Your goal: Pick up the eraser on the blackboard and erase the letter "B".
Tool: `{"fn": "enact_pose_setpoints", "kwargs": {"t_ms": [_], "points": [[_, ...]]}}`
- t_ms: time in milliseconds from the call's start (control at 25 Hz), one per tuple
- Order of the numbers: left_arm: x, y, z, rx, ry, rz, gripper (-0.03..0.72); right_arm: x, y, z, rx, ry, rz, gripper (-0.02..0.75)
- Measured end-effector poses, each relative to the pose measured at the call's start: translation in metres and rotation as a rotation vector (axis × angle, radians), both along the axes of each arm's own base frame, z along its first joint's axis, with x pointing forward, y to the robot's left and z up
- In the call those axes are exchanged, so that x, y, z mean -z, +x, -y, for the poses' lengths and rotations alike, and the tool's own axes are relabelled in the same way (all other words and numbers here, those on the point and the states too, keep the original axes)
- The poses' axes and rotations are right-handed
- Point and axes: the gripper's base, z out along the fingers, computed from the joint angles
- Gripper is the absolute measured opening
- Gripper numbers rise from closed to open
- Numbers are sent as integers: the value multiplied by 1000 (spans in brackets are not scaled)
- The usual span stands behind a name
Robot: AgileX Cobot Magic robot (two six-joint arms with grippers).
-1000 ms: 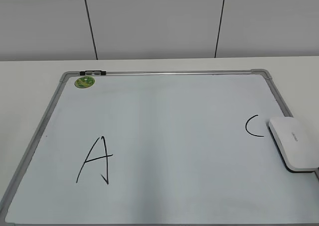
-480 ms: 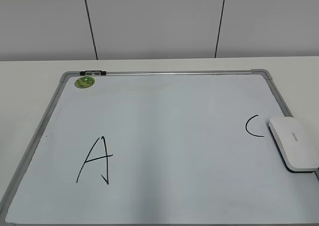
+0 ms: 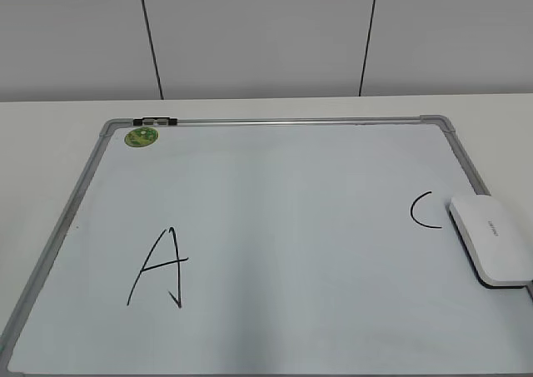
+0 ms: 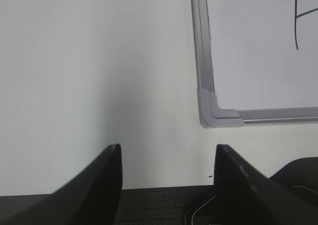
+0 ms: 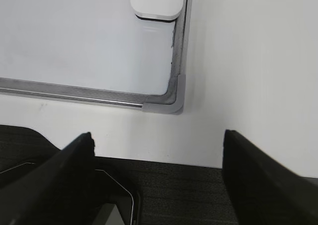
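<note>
The blackboard (image 3: 275,227) is a white board in a grey frame, lying flat on the table. The white eraser (image 3: 491,239) lies on the board's right edge, beside the black "C" (image 3: 423,210). A black "A" (image 3: 158,267) is at the lower left. No letter "B" shows between them. The eraser's end also shows in the right wrist view (image 5: 156,1). My left gripper (image 4: 168,155) is open and empty over bare table near the board's near left corner (image 4: 213,111). My right gripper (image 5: 158,140) is open and empty near the board's near right corner (image 5: 171,98). Neither gripper shows in the exterior view.
A round green sticker (image 3: 141,136) and a small black clip (image 3: 155,121) sit at the board's far left corner. White table (image 3: 50,136) surrounds the board, with a panelled wall behind. Dark flooring lies below the table's front edge (image 5: 198,195).
</note>
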Motion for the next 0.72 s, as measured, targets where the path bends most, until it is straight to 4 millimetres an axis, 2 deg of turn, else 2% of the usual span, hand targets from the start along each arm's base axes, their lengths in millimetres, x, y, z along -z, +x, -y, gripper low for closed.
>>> {"fn": "enact_pose_setpoints", "kwargs": {"t_ms": [320, 520, 720], "points": [[0, 0, 0, 1, -4, 0, 438, 0, 0, 0, 4, 0, 0, 592], [1, -1, 7, 12, -82, -16, 437, 0, 0, 0, 4, 0, 0, 592], [1, -1, 3, 4, -32, -10, 437, 0, 0, 0, 1, -4, 1, 592]]}}
